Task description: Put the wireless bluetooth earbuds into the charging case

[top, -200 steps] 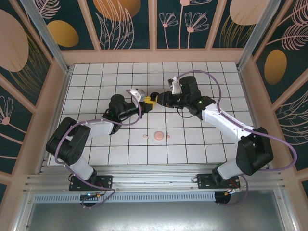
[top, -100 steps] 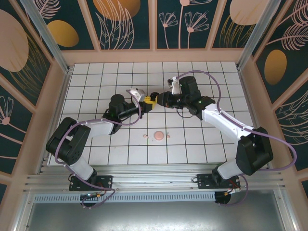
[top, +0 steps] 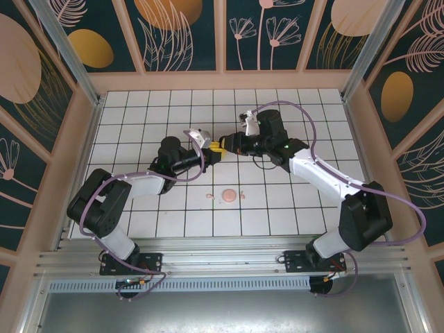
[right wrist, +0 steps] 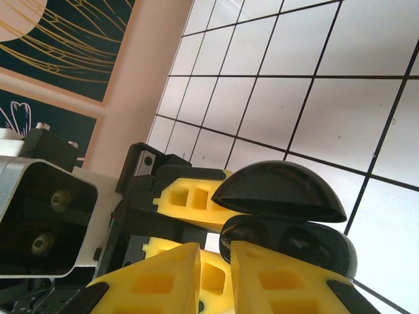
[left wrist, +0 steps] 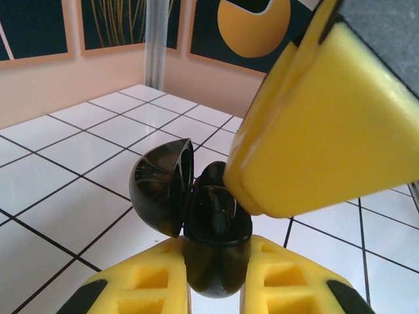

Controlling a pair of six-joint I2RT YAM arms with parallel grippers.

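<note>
Left gripper [left wrist: 216, 291] clamps the open black charging case [left wrist: 216, 226]; right gripper [right wrist: 215, 258], fingers narrow, has edged onto its cavity, earbud unconfirmed, insertion apparently underway

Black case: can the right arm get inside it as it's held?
Probably yes. The left gripper clamps the black case by its base, its lid stands open, and the right gripper sits at the opening, nothing between.
</note>
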